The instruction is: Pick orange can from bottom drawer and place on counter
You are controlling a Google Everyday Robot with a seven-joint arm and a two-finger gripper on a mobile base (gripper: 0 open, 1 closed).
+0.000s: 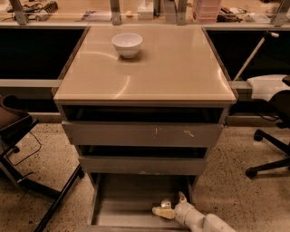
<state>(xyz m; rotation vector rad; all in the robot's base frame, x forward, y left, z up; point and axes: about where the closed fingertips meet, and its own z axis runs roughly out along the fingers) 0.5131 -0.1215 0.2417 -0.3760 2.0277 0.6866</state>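
The bottom drawer is pulled open at floor level, a grey tray with a flat floor. My gripper reaches into its front right part from the lower right. A small object with a silvery top, probably the orange can, sits right at the gripper; most of it is hidden and it is not held. The beige counter tops the drawer cabinet.
A white bowl stands at the counter's back left. Two upper drawers stand slightly open, the upper one with white scratch marks. A dark chair frame is at the left, an office chair base at the right, and a cluttered desk behind.
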